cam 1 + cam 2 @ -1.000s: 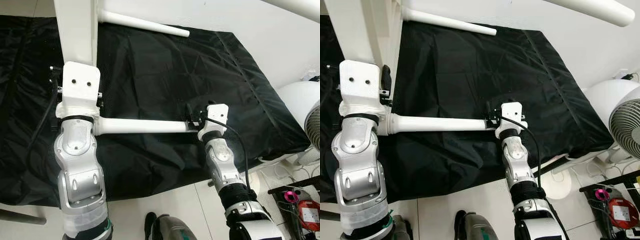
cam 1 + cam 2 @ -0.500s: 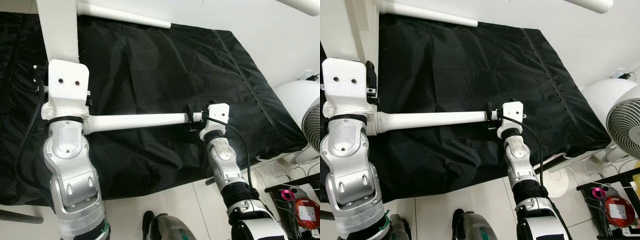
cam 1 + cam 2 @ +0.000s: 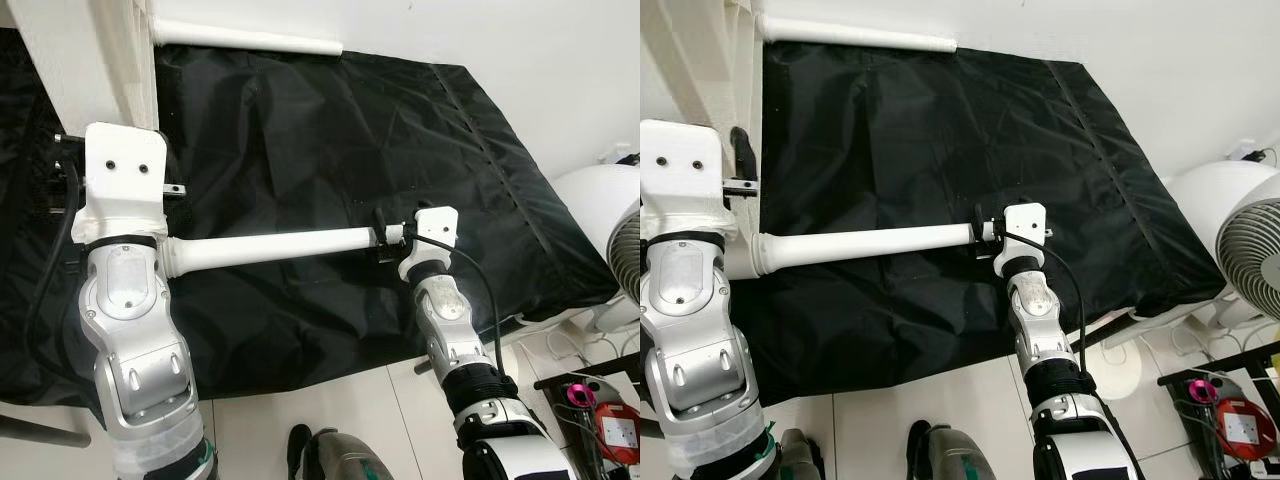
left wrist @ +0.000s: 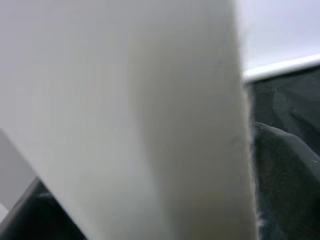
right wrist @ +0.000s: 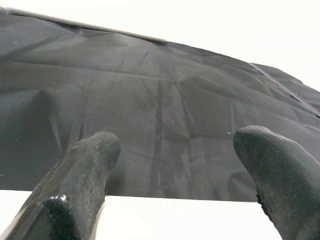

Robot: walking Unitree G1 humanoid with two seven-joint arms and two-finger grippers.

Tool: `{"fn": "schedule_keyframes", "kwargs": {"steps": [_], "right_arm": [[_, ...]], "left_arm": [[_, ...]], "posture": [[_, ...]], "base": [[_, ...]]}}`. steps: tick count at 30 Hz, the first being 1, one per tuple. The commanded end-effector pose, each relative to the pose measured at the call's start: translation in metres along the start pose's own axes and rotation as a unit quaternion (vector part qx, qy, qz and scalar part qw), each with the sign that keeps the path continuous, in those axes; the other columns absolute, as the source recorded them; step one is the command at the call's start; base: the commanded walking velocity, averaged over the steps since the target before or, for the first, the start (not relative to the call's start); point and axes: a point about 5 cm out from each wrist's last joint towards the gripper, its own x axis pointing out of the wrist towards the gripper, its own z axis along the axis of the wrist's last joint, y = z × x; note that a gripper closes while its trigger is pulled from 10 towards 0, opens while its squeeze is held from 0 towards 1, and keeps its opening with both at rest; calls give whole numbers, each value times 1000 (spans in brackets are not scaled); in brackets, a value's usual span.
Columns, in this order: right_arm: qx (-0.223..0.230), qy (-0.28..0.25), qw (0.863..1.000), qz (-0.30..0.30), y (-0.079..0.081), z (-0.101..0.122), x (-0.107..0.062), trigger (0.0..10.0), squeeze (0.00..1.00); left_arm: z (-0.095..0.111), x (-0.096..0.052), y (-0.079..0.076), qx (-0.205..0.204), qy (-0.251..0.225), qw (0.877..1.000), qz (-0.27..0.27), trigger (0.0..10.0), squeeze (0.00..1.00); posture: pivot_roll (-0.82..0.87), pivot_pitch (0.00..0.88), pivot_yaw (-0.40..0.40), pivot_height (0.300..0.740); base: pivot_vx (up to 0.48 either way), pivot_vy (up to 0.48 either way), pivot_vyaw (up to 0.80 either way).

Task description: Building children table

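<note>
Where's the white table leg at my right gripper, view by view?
Left eye: white table leg crosses the centre, over the black cloth.
Right eye: same, centre-left.
Right wrist: white band nearest the camera.
Left wrist: blurred white surface; cannot tell.
Shared landmark: the black cloth.

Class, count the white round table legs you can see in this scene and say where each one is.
2. One leg runs across the black cloth between the two arms; another lies along the cloth's far edge. Others may be hidden.
</note>
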Motion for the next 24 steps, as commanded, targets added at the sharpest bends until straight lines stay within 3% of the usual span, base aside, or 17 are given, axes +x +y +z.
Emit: {"fn": "schedule_keyframes", "kwargs": {"steps": [1, 13, 16, 18, 24], "right_arm": [[-4, 12, 1000, -7, -5, -7, -5, 10000, 0], [-5, 15, 1000, -16, -9, -11, -11, 10000, 0], [-4, 17, 1000, -15, -7, -12, -11, 10000, 0], [-1, 18, 1000, -11, -4, -12, -8, 10000, 0], [2, 17, 1000, -8, -2, -12, -6, 10000, 0]], "left_arm": [[-24, -15, -3, 10, 61, 996, 58, 10000, 0], [-21, -18, -7, 28, 52, 998, 33, 10000, 0], [-21, -24, -11, 40, 45, 998, 5, 10000, 0], [-23, -37, -20, 64, 39, 996, -58, 10000, 0], [-26, -47, -26, 88, 38, 991, -98, 10000, 0]], "posture": [[21, 99, -123, 740], [36, 91, -103, 740], [52, 91, -106, 740], [81, 99, -105, 740], [88, 103, -105, 740]], "base": [[0, 0, 0], [0, 0, 0], [0, 0, 0], [0, 0, 0], [0, 0, 0]]}}
